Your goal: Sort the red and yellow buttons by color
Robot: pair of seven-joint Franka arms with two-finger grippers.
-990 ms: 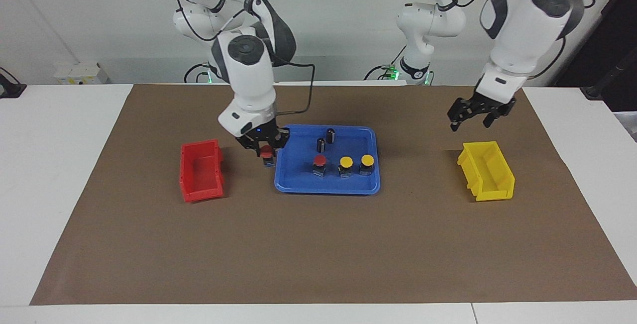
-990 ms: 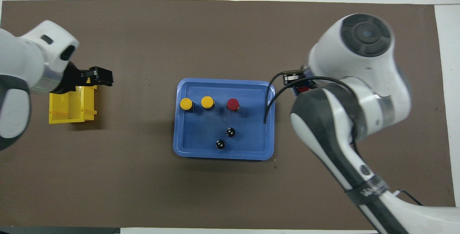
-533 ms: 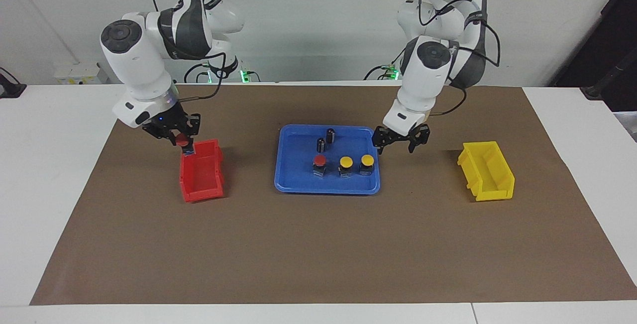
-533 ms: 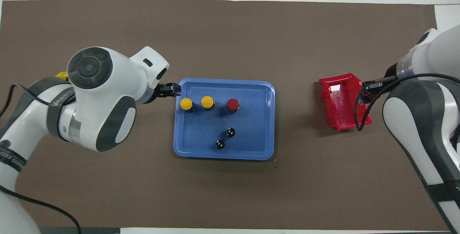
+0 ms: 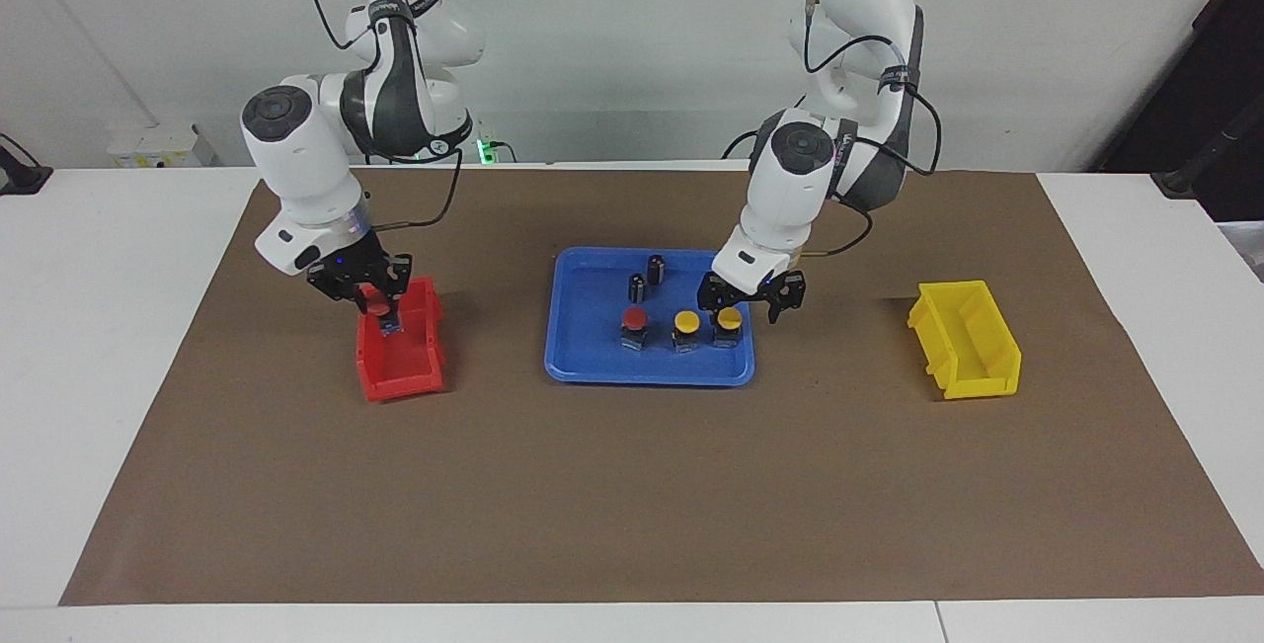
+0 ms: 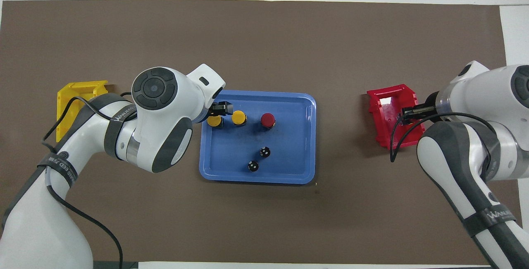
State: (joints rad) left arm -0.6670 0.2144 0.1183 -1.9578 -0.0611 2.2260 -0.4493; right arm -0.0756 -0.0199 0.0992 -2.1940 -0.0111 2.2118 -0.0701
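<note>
Blue tray [image 5: 583, 366], two dark cylinders [image 5: 656, 269], brown mat [image 5: 632, 485]

Rectangular blue plastic tray [image 5: 592, 366] carries one red-capped push-button on a black base [image 5: 634, 326], two yellow-capped ones [image 5: 685, 329] [image 5: 729, 324] and two black cylinders [image 5: 656, 269], white-dotted on top. Open bins: one red [image 5: 400, 366], one yellow [image 5: 966, 342]. Table covering: plain brown paper [image 5: 632, 495].

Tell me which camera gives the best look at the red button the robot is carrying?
The facing view. There the red button shows plainly in the right gripper, over the red bin. In the overhead view the arm's wrist and cable hide nearly all of the button.
</note>
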